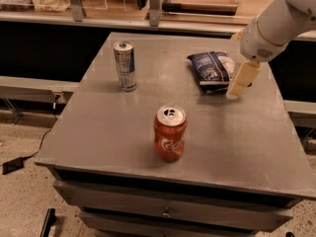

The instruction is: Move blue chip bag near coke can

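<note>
The blue chip bag (pixel 212 68) lies flat at the far right of the grey table (pixel 98 132). It is dark navy foil with white patches. The coke can (pixel 170 134) stands upright near the front middle of the table, well apart from the bag. It is red-orange with a silver top. My gripper (pixel 238 87) hangs from the white arm (pixel 276 23), which enters from the upper right. The gripper is over the bag's right edge and covers part of it. It holds nothing that I can see.
A taller slim silver-and-blue can (pixel 125 65) stands at the far left of the table. Drawers (pixel 163 214) sit under the tabletop. A wooden counter with posts (pixel 153 4) runs behind the table. A dark cable and plug (pixel 12 164) lie on the floor at left.
</note>
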Controlling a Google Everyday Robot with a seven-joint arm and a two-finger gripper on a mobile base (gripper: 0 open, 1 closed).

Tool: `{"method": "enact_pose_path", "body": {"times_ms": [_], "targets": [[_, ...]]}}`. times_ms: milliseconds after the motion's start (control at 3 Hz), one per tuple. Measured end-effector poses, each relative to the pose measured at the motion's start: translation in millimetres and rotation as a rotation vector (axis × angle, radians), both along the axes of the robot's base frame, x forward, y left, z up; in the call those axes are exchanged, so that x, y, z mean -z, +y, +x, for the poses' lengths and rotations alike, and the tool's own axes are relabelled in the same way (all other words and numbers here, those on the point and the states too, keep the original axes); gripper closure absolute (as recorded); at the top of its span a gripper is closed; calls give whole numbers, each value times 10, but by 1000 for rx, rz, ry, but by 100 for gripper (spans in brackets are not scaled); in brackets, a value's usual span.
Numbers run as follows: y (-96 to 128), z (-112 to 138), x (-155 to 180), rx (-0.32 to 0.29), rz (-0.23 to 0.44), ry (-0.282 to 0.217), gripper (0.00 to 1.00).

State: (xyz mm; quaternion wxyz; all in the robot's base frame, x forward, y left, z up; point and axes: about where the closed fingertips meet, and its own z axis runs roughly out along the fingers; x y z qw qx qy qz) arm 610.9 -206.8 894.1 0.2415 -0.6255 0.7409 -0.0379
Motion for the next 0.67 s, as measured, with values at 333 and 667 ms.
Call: {"method": "enact_pose_path", "body": {"times_ms": [333,667], "targets": [[15,37,105,2,-5,3,0],[30,39,126,0,-5,6,23]]}}
